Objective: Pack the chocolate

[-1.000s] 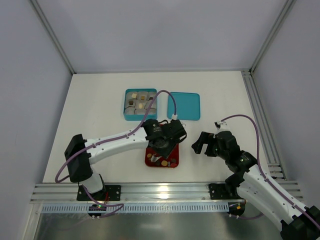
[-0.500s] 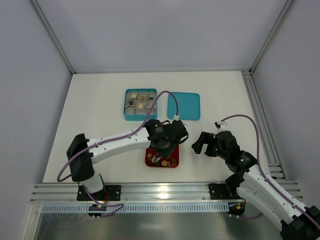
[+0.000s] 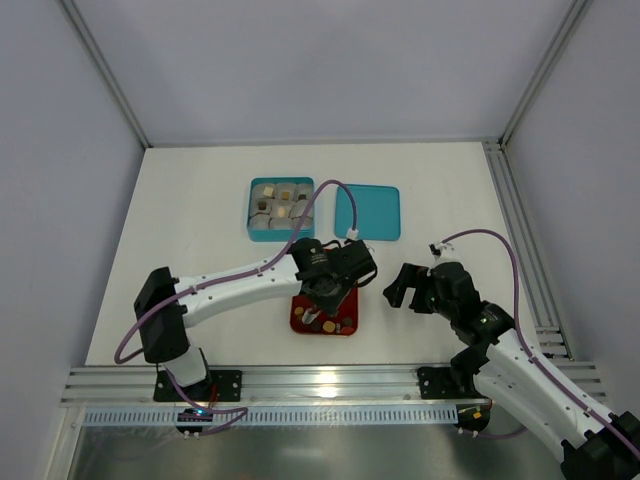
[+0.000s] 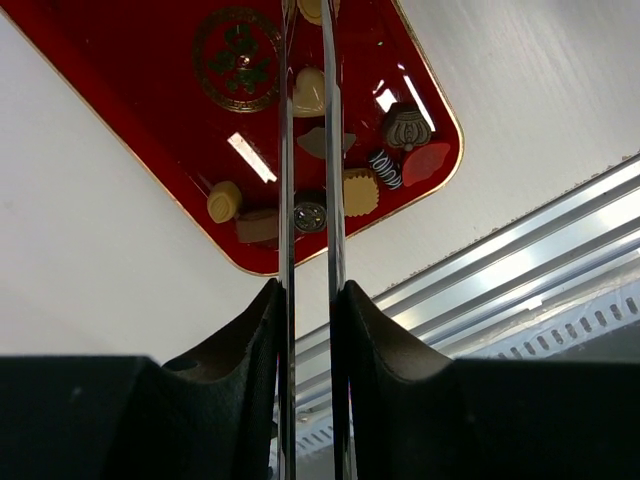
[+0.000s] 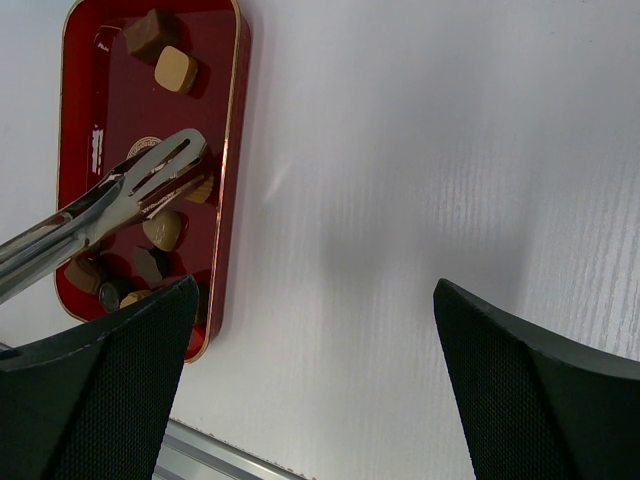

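left wrist cam looks straight down the shiny metal tongs. the black left fingers are clamped on the two blades, which run nearly parallel w/ a thin gap. under them the red gold-rimmed tray holds loose chocolate pieces, tan, cream and dark brown. a cream heart-shaped piece shows in the gap btw the blades. we can't tell if it's pinched or just lying below. the tong tips are cut off at the top of that view.

right wrist cam gives what's missing: the slotted tips from the side, over the tray's middle. it also shows the right fingers spread wide w/ only white counter btw them, just beside the tray.

only the top cam shows the teal square box further back, w/ more chocolate pieces inside, and the flat teal lid just right of it. there the left arm hides most of the tray.
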